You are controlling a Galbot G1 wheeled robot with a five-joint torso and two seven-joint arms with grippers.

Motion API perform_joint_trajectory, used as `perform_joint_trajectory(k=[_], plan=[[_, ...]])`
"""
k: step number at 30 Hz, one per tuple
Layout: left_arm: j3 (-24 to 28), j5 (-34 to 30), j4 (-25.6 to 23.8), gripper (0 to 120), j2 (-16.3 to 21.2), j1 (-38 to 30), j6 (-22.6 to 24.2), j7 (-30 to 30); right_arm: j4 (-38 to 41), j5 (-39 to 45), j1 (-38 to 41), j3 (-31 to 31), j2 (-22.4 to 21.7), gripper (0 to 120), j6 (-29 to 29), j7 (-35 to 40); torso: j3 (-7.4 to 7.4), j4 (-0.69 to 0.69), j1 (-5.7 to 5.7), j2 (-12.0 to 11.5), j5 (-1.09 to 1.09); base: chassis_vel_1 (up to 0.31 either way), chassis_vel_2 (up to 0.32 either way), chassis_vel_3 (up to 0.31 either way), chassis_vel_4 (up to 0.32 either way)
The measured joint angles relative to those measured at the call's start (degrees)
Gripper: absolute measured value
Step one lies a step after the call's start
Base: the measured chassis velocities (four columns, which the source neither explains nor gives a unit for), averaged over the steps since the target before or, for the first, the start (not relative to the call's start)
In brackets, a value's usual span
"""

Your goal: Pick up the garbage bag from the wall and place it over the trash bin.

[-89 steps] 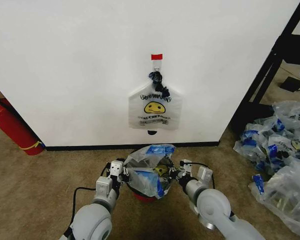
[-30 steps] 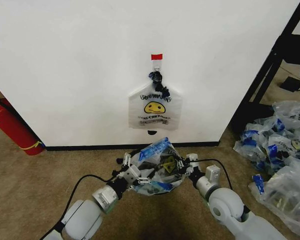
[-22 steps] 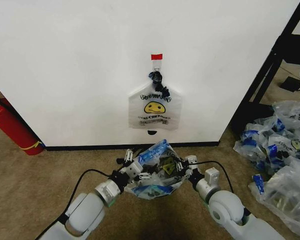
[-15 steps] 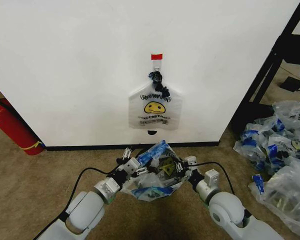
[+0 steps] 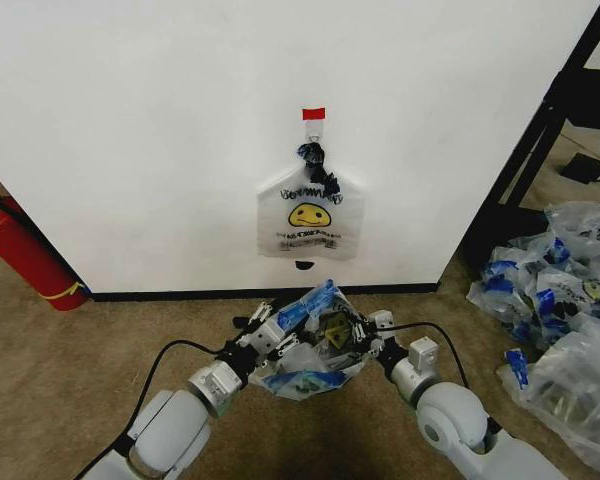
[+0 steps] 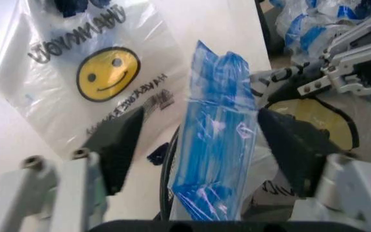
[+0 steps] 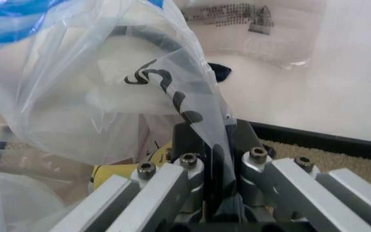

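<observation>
The garbage bag [image 5: 310,365], crinkly clear plastic with blue patches and a yellow face, hangs bunched between my two grippers just in front of the wall [image 5: 130,150]. My right gripper [image 5: 365,335] is shut on the garbage bag's [image 7: 95,96] rim, with the film pinched between the fingers of the right gripper [image 7: 212,145]. My left gripper [image 5: 278,330] is at the bag's left top. The left gripper [image 6: 202,123] stands open, with the garbage bag's [image 6: 214,135] blue fold loose between its fingers. The trash bin is hidden under the bag.
A second smiley bag [image 5: 310,215] hangs from the hook under the red tape [image 5: 313,114], right behind the held bag. A red fire extinguisher [image 5: 25,255] leans at the left. Heaped clear bags [image 5: 560,310] and a black frame [image 5: 540,130] are at the right. The floor is carpet.
My left gripper left the bag's left rim and swung in toward the blue flap at its top. The bag rose and bunched up, covering the bin's red base. My right gripper kept its grip.
</observation>
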Motion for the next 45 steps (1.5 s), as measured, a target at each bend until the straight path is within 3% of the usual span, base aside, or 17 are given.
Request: perform_joint_trajectory(k=[5,10,13,21,27,31,38,45], plan=[[0.5,0.2,0.7,97,-0.2,-0.3,0.1,0.4,0.2,0.1,-0.3,0.1,-0.1,2,0.0,0.1,0.0,0.0,0.0,0.0,0.0,0.0,0.0,0.0,0.0],[1.0,0.8,2.0,100,-0.8,-1.2,0.2,-0.2,0.7,0.1,-0.5,0.1,0.1,2,0.0,0.1,0.0,0.0,0.0,0.0,0.0,0.0,0.0,0.0,0.0],[1.2,1.0,2.8,94,-1.0,-1.7,0.4,-1.1,0.9,0.1,-0.5,0.0,0.1,2,0.0,0.0,0.0,0.0,0.0,0.0,0.0,0.0,0.0,0.0,0.0],[1.2,0.1,3.4,65,-0.8,-2.3,1.2,-2.5,0.8,0.1,-0.4,0.0,0.1,2,0.2,-0.1,0.0,0.0,0.0,0.0,0.0,0.0,0.0,0.0,0.0],[1.3,-0.6,1.3,40,-0.6,-1.7,1.5,-2.2,-0.1,-0.1,-0.2,0.1,0.1,2,0.3,-0.2,0.0,0.0,0.0,0.0,0.0,0.0,0.0,0.0,0.0],[1.5,-0.6,0.9,30,-0.6,-1.6,1.7,-1.8,-0.3,-0.2,-0.3,0.1,0.1,2,0.4,-0.4,0.0,0.0,0.0,0.0,0.0,0.0,0.0,0.0,0.0],[1.6,-1.0,3.3,3,-0.8,-3.5,1.7,-2.0,0.2,-0.4,-0.6,0.4,-0.1,2,0.9,-2.3,0.0,0.0,0.0,0.0,0.0,0.0,0.0,0.0,0.0],[0.9,-2.4,3.1,0,-0.1,-4.6,1.9,-2.7,-0.7,-3.2,-1.2,1.3,-1.0,2,3.4,-6.8,0.0,0.0,0.0,0.0,0.0,0.0,0.0,0.0,0.0]])
